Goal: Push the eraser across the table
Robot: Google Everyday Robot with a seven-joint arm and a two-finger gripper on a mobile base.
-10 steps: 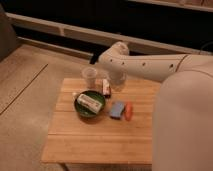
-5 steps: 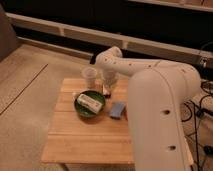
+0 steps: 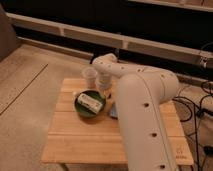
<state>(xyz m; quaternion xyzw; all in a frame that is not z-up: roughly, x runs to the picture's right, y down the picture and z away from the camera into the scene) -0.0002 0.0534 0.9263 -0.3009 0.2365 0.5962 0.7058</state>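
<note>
The pale slatted wood table point(image 3: 75, 140) fills the lower middle of the camera view. My white arm point(image 3: 145, 115) rises from the bottom right and bends left over the table's back half. The gripper point(image 3: 103, 85) hangs at the arm's end, just right of a clear cup point(image 3: 90, 75) and above the far rim of the green bowl point(image 3: 82, 111). The eraser does not show; the arm covers the part of the table to the right of the blue pad. A corner of the flat blue pad point(image 3: 113, 111) shows at the arm's left edge.
The green bowl holds a whitish packet point(image 3: 90, 101). A small logo point(image 3: 181, 150) marks the table's near right corner. Black cables point(image 3: 200, 107) lie on the floor to the right. A dark wall with a pale ledge point(image 3: 60, 27) runs behind.
The arm has swung left and now bares the table's right edge. The eraser, seen beside the blue pad a second ago, is now hidden behind it. The gripper stays near the cup.
</note>
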